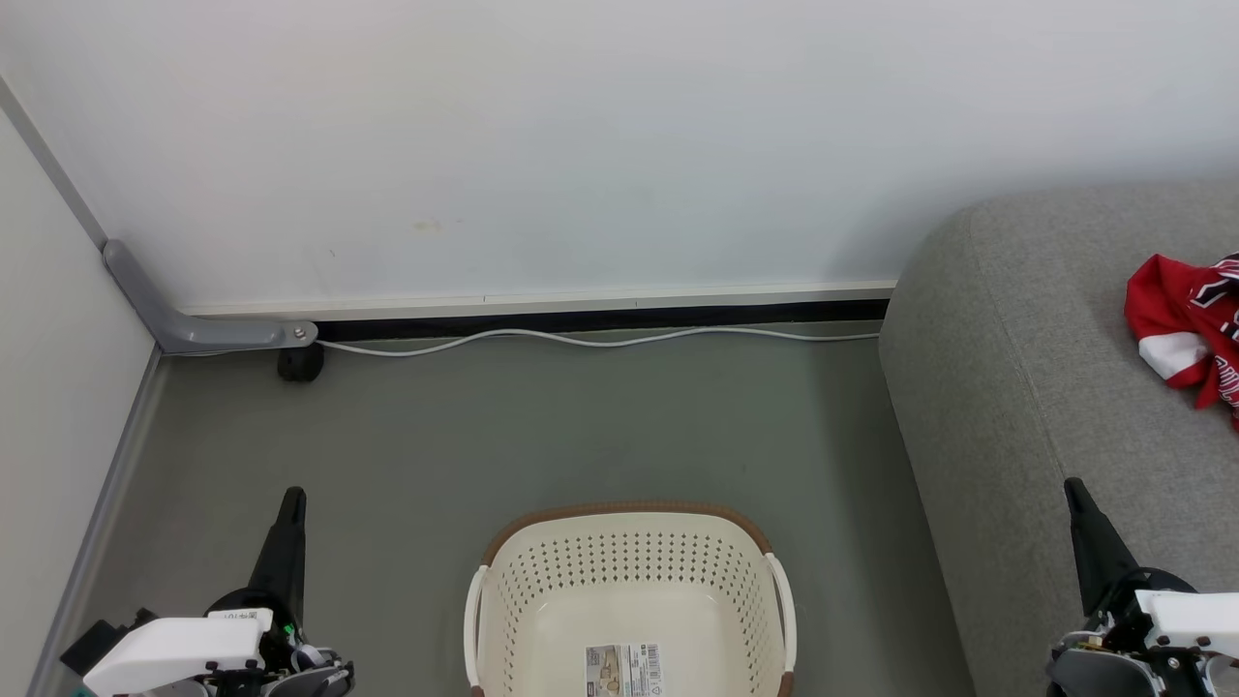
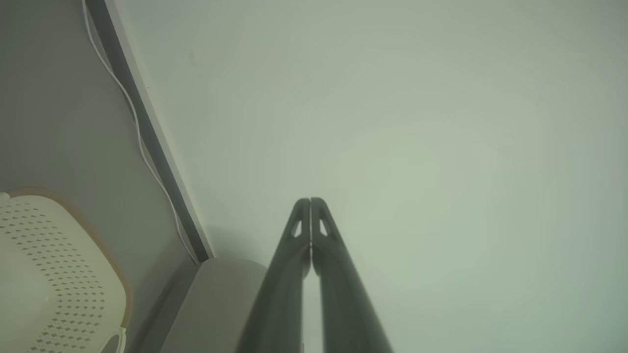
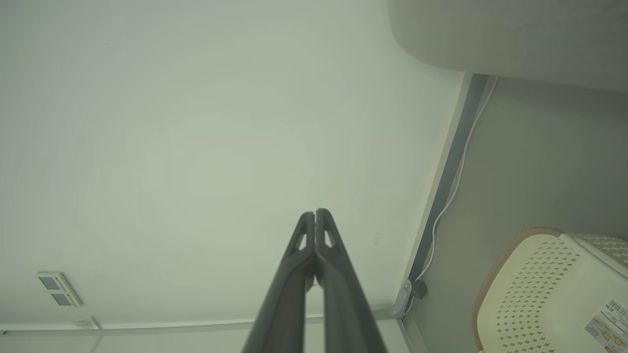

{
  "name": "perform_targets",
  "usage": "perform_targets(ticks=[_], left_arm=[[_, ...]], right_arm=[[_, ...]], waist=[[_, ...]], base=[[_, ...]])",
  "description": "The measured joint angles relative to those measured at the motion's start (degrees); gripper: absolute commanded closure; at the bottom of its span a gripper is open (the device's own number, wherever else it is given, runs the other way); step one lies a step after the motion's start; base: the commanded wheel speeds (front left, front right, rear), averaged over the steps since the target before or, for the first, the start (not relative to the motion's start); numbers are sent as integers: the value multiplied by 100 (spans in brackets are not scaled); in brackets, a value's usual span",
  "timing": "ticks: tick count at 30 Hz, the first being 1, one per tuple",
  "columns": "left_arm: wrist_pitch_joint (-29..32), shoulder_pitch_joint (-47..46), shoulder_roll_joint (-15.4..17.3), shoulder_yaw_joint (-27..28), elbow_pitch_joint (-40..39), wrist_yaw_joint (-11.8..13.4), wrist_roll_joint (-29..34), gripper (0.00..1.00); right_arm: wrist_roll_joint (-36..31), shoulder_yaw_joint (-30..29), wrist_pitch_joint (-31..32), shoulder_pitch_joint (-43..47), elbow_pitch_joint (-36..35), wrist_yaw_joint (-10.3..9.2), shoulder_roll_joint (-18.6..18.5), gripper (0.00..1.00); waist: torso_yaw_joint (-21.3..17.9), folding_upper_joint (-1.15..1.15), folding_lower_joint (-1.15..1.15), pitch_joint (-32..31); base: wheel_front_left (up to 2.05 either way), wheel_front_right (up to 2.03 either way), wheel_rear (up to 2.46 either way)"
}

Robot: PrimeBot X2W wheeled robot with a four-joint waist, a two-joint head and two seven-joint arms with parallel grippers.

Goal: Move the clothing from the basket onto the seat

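Looking down from the head camera, I have the basket [image 1: 629, 566] on the grey floor [image 1: 581, 436], low and centred, between my two arms. Its perforated cream wall and brown rim face the white wall [image 1: 581, 145]; a printed label [image 1: 624, 670] lies on its bare bottom.

Clothing [image 1: 1176, 324]: a crumpled red heap with white trim and some lettering, lying on the seat [image 1: 1016, 368] at the far right, cut off by the frame edge. I cannot tell how many pieces it makes. It is well apart from the basket.

Seat: grey upholstery, rounded corner, standing just right of the basket.

Left gripper [image 1: 292, 496]: hangs over the floor left of the basket, fingers pressed together, nothing between them. Its wrist camera confirms the tips meet.

Right gripper [image 1: 1072, 487]: sits over the seat's front edge, jaws likewise closed flat on each other, holding nothing.

A white cable [image 1: 581, 339] runs along the foot of the wall, from a grey bracket [image 1: 194, 329] in the corner toward the seat.
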Motion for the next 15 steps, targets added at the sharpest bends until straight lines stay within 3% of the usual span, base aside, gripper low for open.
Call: perform_targets(ticks=[15], left_arm=[[0, 0, 0, 0, 0, 0, 0, 100]], right_arm=[[0, 0, 0, 0, 0, -1, 0, 100]], waist=[[0, 0, 0, 0]], base=[[0, 0, 0]])
